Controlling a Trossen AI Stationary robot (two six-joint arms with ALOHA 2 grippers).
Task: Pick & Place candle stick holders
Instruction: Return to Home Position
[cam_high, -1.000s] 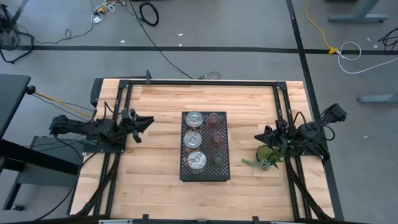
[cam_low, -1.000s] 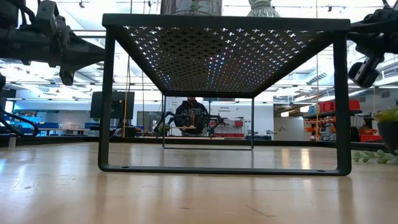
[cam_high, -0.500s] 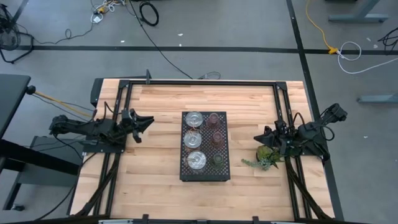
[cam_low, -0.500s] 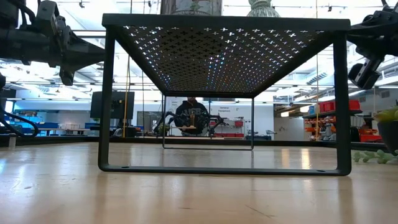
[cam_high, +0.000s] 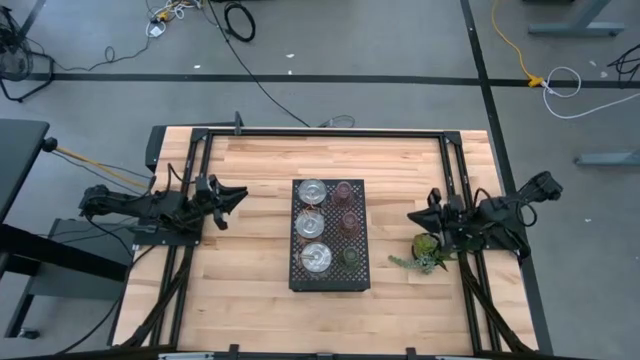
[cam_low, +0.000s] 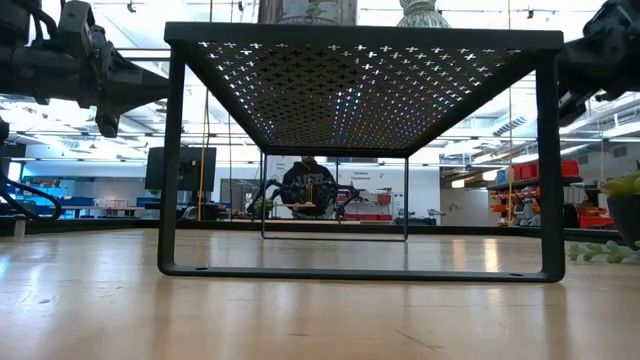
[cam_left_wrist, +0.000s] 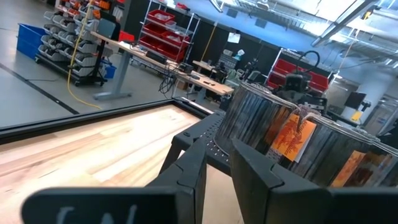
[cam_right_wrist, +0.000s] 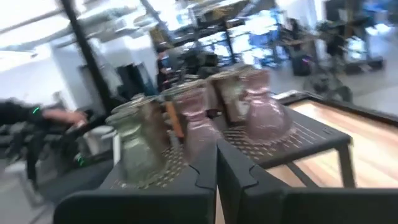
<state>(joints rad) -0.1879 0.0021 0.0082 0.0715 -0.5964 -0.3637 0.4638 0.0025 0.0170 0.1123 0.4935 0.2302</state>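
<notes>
Six candle stick holders stand on the black perforated tray at the table's middle. Three are silvery glass, two are pink and one is olive-green. My left gripper is part open and empty, above the table to the tray's left, pointing at the tray. My right gripper is shut and empty, to the tray's right, pointing at the tray. The left wrist view shows the silvery holders. The right wrist view shows the pink holders and the green one.
A green leafy plant sprig lies on the table just below and nearer than my right gripper. The tray stands on legs, its top raised above the wood. Bare wood lies to the tray's left, and along the near and far edges.
My right gripper has turned and shifted slightly toward the table's far edge. In the low view its lower part is still in sight. The holders and the tray have stayed put.
</notes>
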